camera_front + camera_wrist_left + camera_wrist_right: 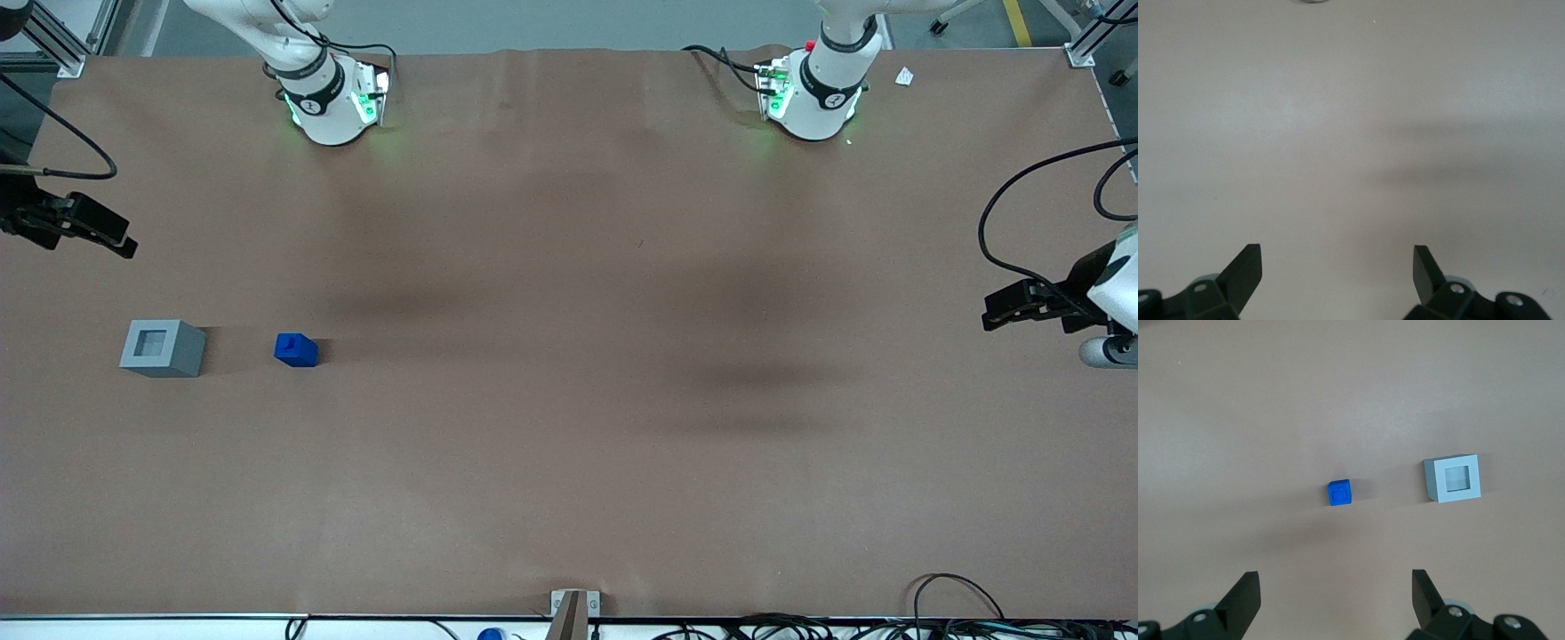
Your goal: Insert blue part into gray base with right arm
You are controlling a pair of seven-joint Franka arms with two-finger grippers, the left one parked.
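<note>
Upright blue part [296,349], stub up, beside gray base [163,348]; hand [1336,597] open above.

Tool [1331,597] open, high above table [569,400]; blue part [1339,493], gray base [1453,479] apart, unobstructed.

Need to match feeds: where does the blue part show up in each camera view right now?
Front view: blue part on the table, beside the gray base, apart from it; the gripper is open, nearer to the camera.
Right wrist view: blue part ahead of the fingertips.
Left wrist view: not in it.
Shared landmark: the gray base.
</note>
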